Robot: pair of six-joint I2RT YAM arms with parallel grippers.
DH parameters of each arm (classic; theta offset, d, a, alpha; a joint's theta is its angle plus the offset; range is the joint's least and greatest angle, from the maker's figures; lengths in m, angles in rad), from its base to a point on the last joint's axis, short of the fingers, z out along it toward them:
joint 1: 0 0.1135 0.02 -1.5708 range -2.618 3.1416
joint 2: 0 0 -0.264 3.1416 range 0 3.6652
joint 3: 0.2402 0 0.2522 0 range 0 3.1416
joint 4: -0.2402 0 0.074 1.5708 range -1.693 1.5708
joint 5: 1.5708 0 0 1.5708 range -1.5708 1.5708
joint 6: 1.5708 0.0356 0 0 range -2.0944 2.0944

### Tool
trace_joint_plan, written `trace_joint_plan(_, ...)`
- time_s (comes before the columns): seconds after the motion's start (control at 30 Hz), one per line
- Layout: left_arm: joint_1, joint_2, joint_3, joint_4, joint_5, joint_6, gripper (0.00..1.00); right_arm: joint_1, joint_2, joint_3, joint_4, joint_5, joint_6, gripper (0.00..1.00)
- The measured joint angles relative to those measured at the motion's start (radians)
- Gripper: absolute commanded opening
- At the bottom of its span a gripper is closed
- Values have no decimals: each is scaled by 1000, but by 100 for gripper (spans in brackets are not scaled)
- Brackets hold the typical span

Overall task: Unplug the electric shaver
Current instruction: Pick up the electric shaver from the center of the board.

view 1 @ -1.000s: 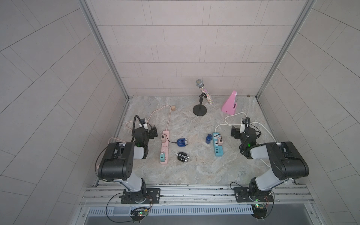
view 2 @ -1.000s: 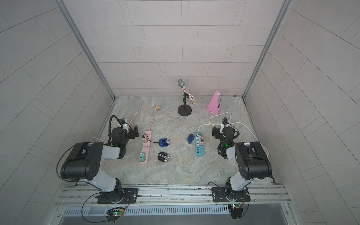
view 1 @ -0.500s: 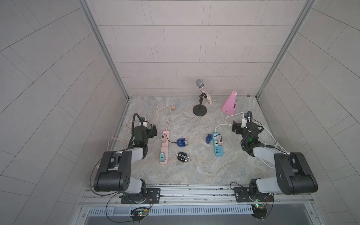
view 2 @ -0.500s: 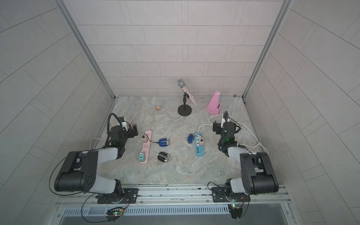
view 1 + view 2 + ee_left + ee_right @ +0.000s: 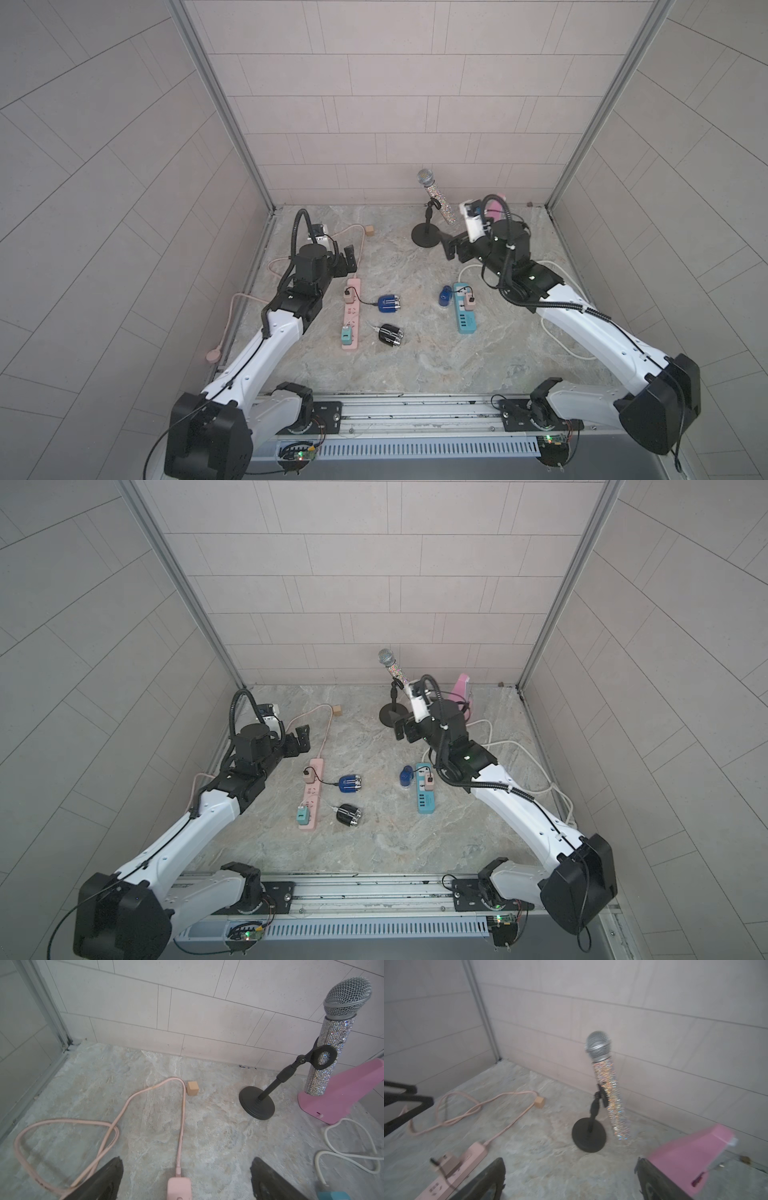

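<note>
Your left tool [image 5: 348,259] and right tool [image 5: 455,250] gape empty; centre-left, pinch the black shaver's [image 5: 390,335] teal adapter [image 5: 346,333] squarely, pull straight.

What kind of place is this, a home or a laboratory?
Probably a robot test cell: tiled panels enclose a small stone-look floor, and a metal rail carries the left arm and right arm.

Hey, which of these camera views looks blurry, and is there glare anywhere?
Right wrist view: smeared throughout, microphone and wooden cube soft-edged. Left wrist view: sharp, only sparkle on the microphone's rhinestones. Both top views: crisp, evenly lit, soft shadows.
</note>
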Motion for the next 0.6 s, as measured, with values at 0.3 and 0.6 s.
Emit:
trace_joint_plan(0.3, -19, -185, -10, -210, 91, -162, 100, 296, 143, -51, -98, -24, -58, 90)
trace_joint_plan(0.6, -39, -357, -73, -325, 154, -280, 100, 372, 223, -115, -88, -93, -79, 86)
